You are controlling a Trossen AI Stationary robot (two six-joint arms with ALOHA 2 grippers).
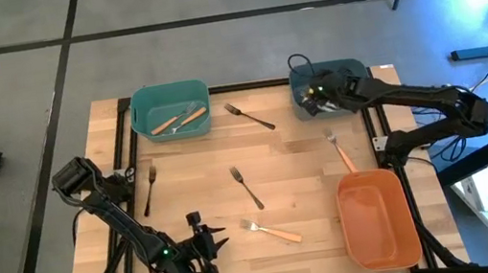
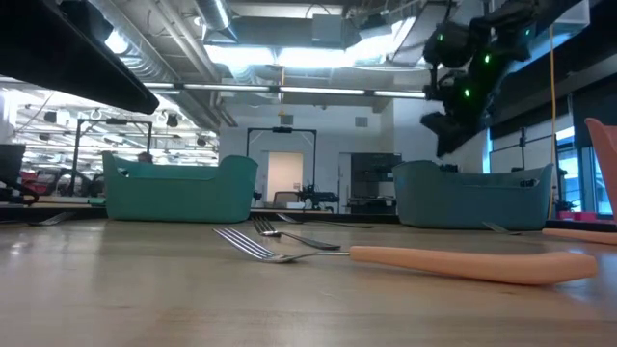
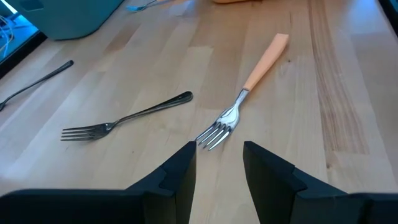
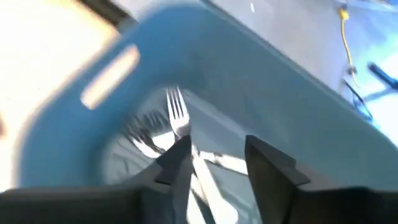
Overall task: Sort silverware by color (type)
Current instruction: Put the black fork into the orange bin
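Note:
My left gripper (image 3: 217,149) (image 1: 213,241) is open near the table's near edge, held above the table, its fingers just short of the tines of an orange-handled fork (image 3: 249,93) (image 1: 271,232) (image 2: 463,262). An all-metal fork (image 3: 124,121) (image 1: 246,187) lies flat beside it. My right gripper (image 4: 217,146) (image 1: 315,95) (image 2: 448,125) is open above the right teal bin (image 1: 343,71), where metal forks (image 4: 177,118) lie. The left teal bin (image 1: 170,112) holds orange-handled forks (image 1: 179,120). Loose on the wood lie more forks: metal (image 1: 249,115), metal (image 1: 149,189), orange-handled (image 1: 340,151).
An orange bin (image 1: 377,218) stands at the table's near right corner. The two teal bins stand along the far edge. Bare wood stretches between the scattered forks in the middle of the table (image 1: 294,148).

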